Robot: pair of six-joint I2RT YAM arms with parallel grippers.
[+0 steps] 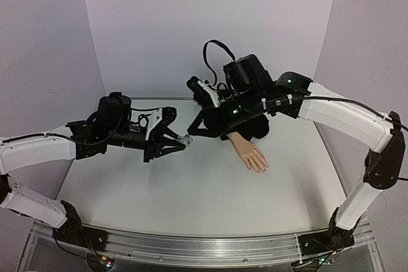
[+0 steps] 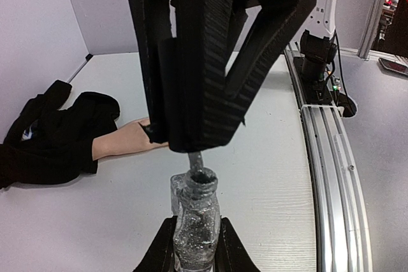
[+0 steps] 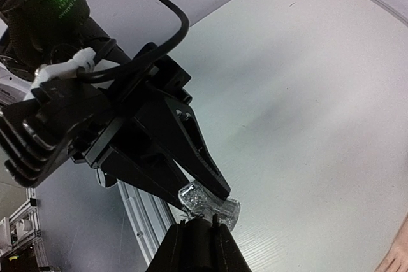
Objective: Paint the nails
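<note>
The peach mannequin hand point(image 1: 250, 152) lies palm down right of centre, its black sleeve point(image 1: 255, 128) behind it. Its pale nails point(image 1: 261, 169) tip the fingers, pointing toward the near edge. My left gripper point(image 1: 178, 142) is shut on a small clear glitter bottle point(image 2: 196, 221) and holds it above the table, left of the hand. My right gripper point(image 3: 199, 237) is shut on the bottle's dark cap, its brush stem point(image 2: 194, 159) going into the open neck. In the left wrist view the right gripper point(image 2: 204, 62) hides the fingers and nails; only the wrist point(image 2: 124, 139) and sleeve point(image 2: 57, 138) show.
White walls close the table at the back and both sides. A metal rail point(image 1: 204, 246) runs along the near edge and also shows in the left wrist view point(image 2: 331, 176). A black cable point(image 1: 213, 52) loops above the right wrist.
</note>
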